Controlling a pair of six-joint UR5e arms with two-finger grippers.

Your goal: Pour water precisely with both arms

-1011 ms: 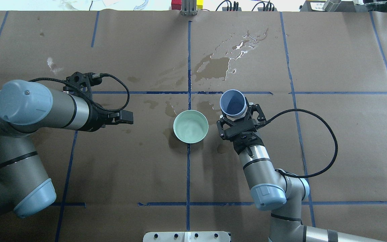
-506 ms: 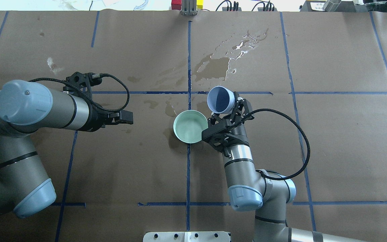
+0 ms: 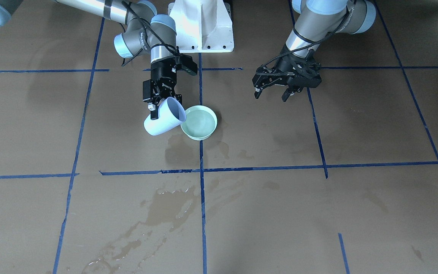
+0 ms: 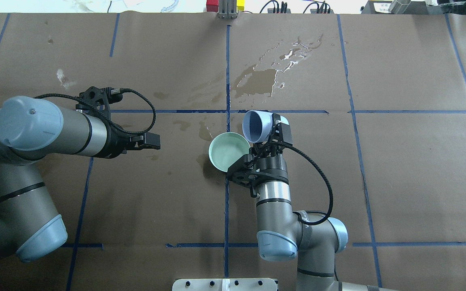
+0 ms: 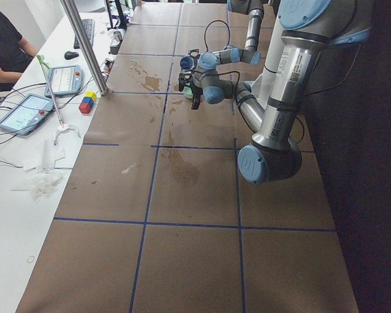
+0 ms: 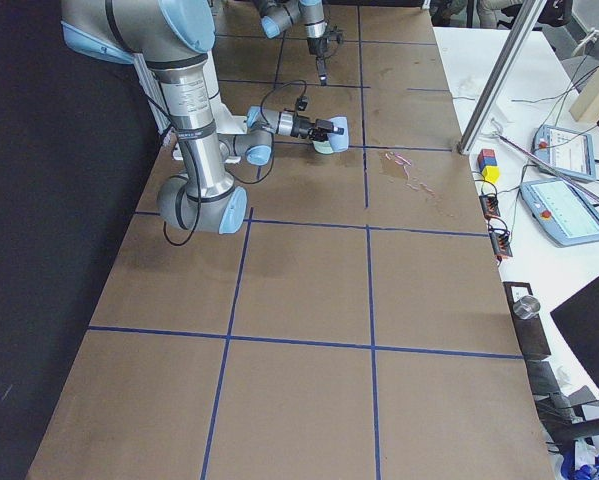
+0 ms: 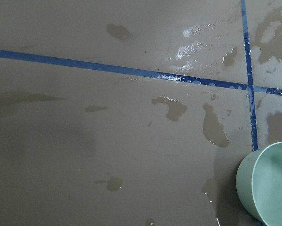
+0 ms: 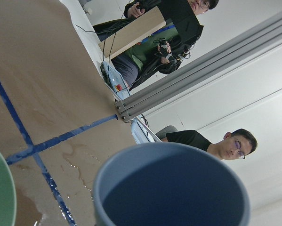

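On a brown paper-covered worktop [image 4: 399, 169] marked with blue tape lines, the right pincer [image 4: 273, 133] is pinching a pale blue cup [image 4: 257, 126] by its sides. The cup lies just beyond the fingers, tipped sideways with its mouth turned toward a green bowl [image 4: 211, 153]. Its lip reaches the bowl's rim on the far right side. The right wrist view looks into the cup, and its dark blue inside shows no liquid. The water is hard to make out. The bowl's pale inside may hold it, but I cannot tell for sure. Darker wet stains [image 4: 259, 81] spread over the paper farther back.

The left pincer [image 3: 271, 93] hangs well apart from the bowl on the other side, fingers spread and holding nothing.

A second ago the cup stood mouth-up, clear of the bowl to its right. Half a second ago it had begun to tilt. Now the right arm has swung toward the centre line and brought the cup against the bowl. The left arm has not moved.
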